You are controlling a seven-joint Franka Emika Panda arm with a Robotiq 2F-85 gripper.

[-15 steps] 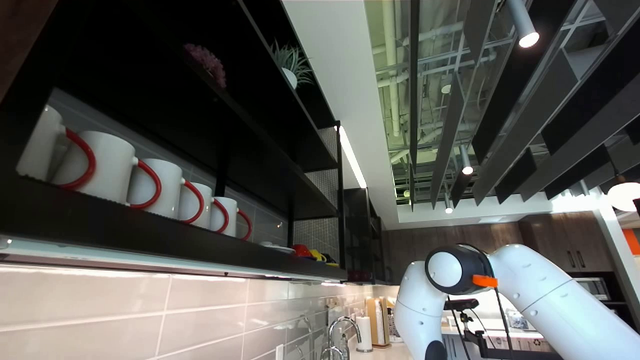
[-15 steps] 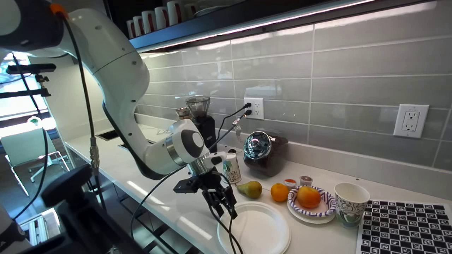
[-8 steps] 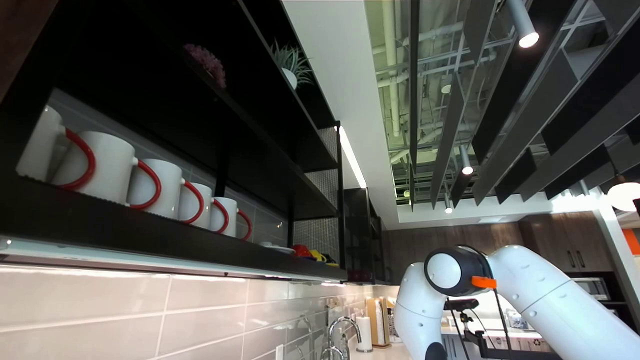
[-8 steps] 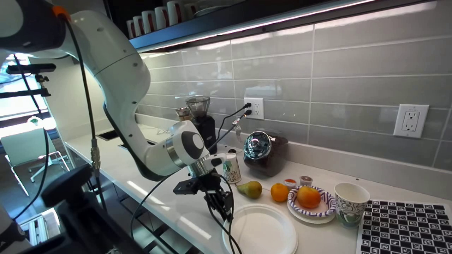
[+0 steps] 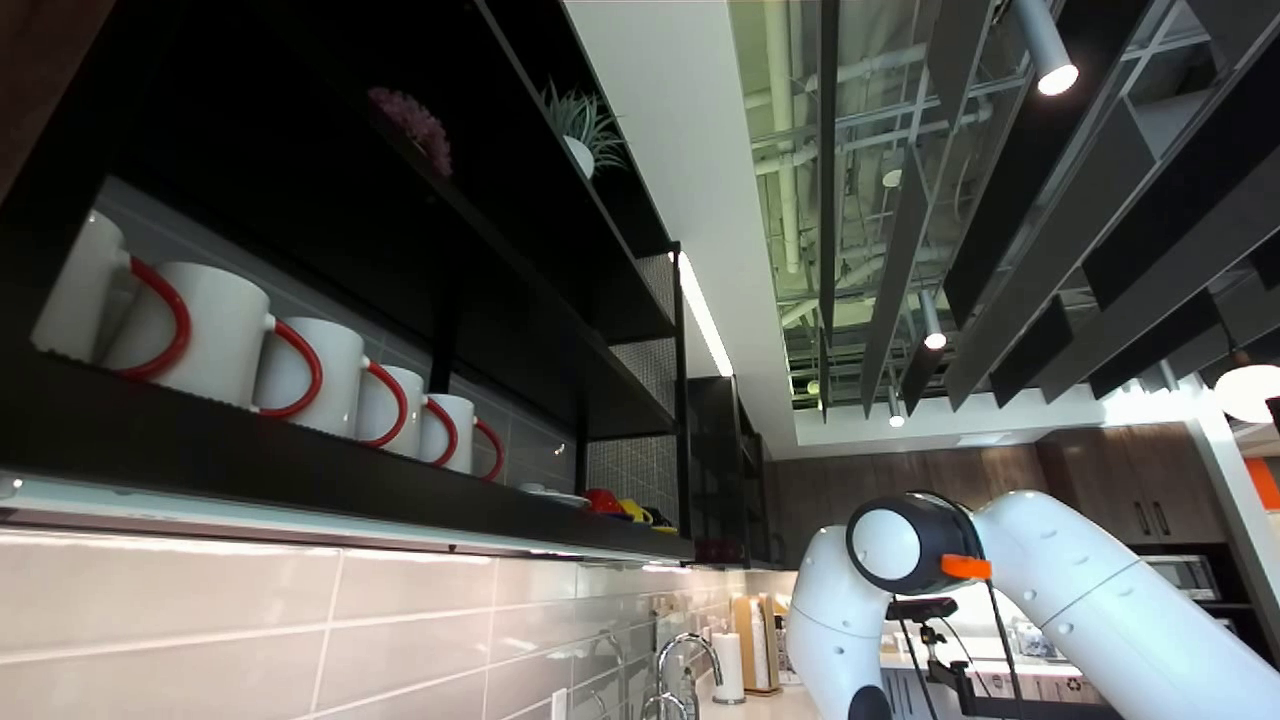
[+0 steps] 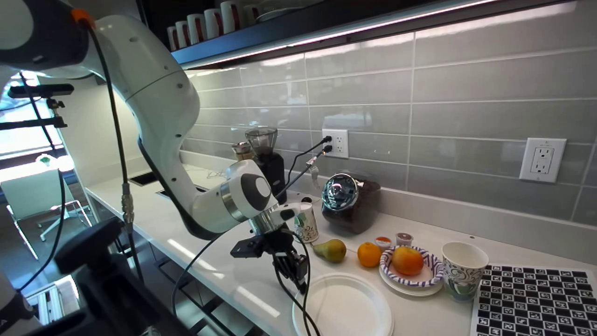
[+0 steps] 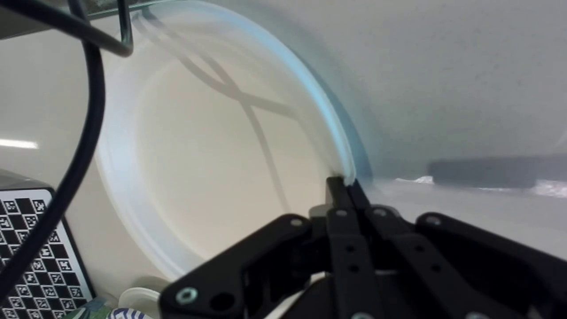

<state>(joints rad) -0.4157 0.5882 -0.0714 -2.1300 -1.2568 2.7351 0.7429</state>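
A round white plate point(image 7: 199, 146) fills much of the wrist view. Its raised rim runs in between the tips of my black gripper point(image 7: 347, 182), which is shut on that rim, one finger inside the plate and one outside. In an exterior view the gripper point(image 6: 302, 287) points down at the near-left edge of the plate point(image 6: 345, 303), and black cables hang across that edge. Whether the plate's held side is raised off the counter I cannot tell. Behind the plate lie a green pear point(image 6: 332, 251) and an orange point(image 6: 369, 254).
A patterned bowl point(image 6: 436, 269) holding a reddish-orange fruit point(image 6: 407, 260) stands right of the plate, beside a paper cup point(image 6: 465, 270) and a checkered board point(image 6: 536, 298). Another cup point(image 6: 306, 224), a dark silver-fronted object point(image 6: 352, 200) and a grinder point(image 6: 268, 163) stand farther back. Mugs point(image 5: 215, 335) line a shelf.
The jaws have come together on the plate's rim. The plate has shifted a little to the right in an exterior view, while the arm has moved only slightly.
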